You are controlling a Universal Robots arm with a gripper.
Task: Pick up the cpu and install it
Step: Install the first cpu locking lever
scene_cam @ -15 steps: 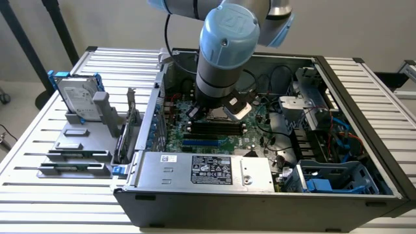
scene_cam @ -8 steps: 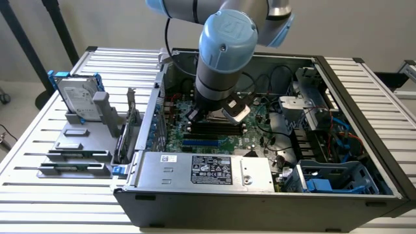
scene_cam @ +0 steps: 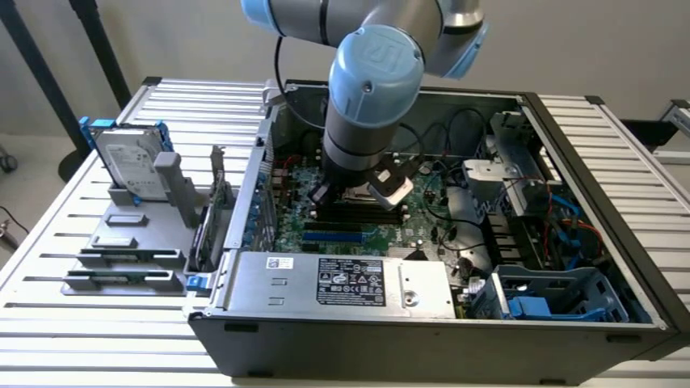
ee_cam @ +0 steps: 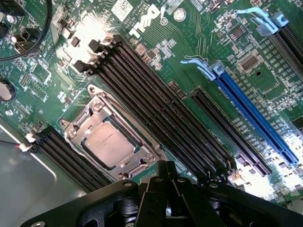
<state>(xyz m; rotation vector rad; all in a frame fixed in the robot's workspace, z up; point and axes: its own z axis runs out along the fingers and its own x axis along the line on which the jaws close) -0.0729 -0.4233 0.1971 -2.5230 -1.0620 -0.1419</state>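
Wrist view: one cpu, a flat square chip with a dull silver metal top, lies seated in its socket, a shiny metal frame on the green motherboard. Black ribbed memory slots run alongside the socket, four on one side and at least two on the other. One long blue slot lies well apart. The gripper, black and matte, hangs near the chip with its fingers drawn together, holding nothing. In the exterior view the arm reaches down into one open grey computer case on a slatted white desk.
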